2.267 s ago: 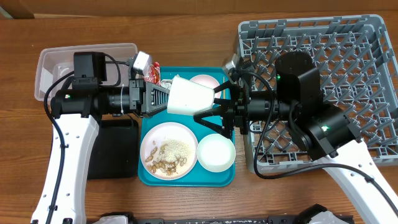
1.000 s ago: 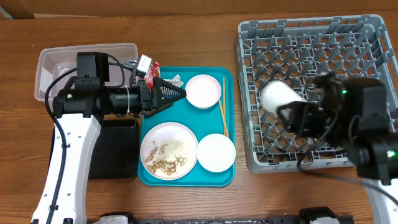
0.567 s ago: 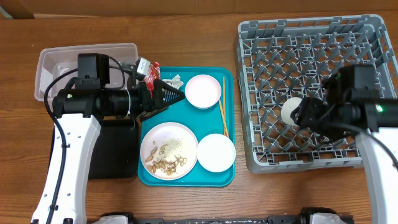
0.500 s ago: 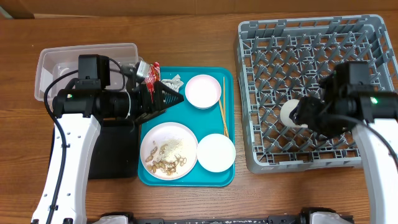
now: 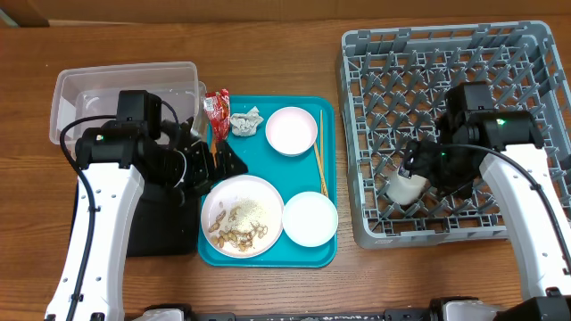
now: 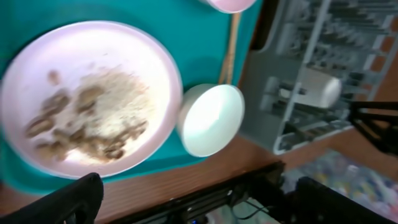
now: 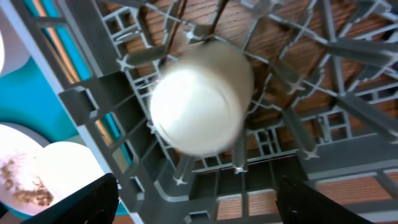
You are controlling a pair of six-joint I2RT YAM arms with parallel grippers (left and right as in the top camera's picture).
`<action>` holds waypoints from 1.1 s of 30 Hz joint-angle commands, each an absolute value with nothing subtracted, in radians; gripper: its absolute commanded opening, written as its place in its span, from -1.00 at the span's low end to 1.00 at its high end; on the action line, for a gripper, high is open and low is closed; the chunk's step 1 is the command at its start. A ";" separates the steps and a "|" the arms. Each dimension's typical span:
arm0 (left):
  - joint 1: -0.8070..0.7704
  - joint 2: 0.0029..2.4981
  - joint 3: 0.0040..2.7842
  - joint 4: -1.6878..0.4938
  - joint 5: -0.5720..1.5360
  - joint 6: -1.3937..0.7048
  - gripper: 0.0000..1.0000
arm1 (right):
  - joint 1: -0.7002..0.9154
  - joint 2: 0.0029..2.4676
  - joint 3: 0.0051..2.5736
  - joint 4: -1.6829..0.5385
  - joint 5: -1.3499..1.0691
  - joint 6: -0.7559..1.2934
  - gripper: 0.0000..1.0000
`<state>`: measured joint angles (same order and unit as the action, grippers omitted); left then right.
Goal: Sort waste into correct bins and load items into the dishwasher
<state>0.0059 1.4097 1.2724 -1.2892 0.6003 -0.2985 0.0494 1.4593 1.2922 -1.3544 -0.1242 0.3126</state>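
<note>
The white cup (image 5: 403,187) is lying in the rack (image 5: 535,53) toward its seven o'clock, the right fingers (image 7: 93,199) gaping wide above it. Even wider, the left fingers (image 6: 68,202) are hovering over the food plate (image 5: 239,216), which probably needs gripping next.

Brown wooden table (image 5: 268,53), grain running left-right, evenly lit. Paler tan strip (image 5: 27,11) at upper left edge; black rail (image 5: 312,314) along bottom centre.

Upright pegs (image 7: 239,149) are hemming in the white cup (image 5: 403,188) in the rack's (image 5: 535,53) front-left part, while its rear rows are lying open. The left arm (image 5: 103,192) is overhanging the tray's (image 5: 268,259) left edge; 2 chopsticks (image 5: 317,153) are lying along its right side.
</note>
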 commanded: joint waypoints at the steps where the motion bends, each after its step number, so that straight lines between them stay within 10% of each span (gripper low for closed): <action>1: 0.001 1.369 1.291 -1.311 0.466 -0.287 1.00 | 0.051 1.397 1.311 -1.328 -0.106 0.327 0.69; 15: 0.001 0.936 1.293 -1.324 -0.169 -0.551 1.00 | 0.052 1.082 1.311 -1.020 -0.335 0.235 0.89; 33: 0.001 0.895 1.293 -1.338 -0.220 -0.546 1.00 | 0.517 1.371 1.310 -1.028 -0.210 0.308 0.61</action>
<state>0.0059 0.8932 1.2793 -1.3396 -0.1970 -0.5259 0.4915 1.3602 1.2949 -1.0206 -0.2447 0.2920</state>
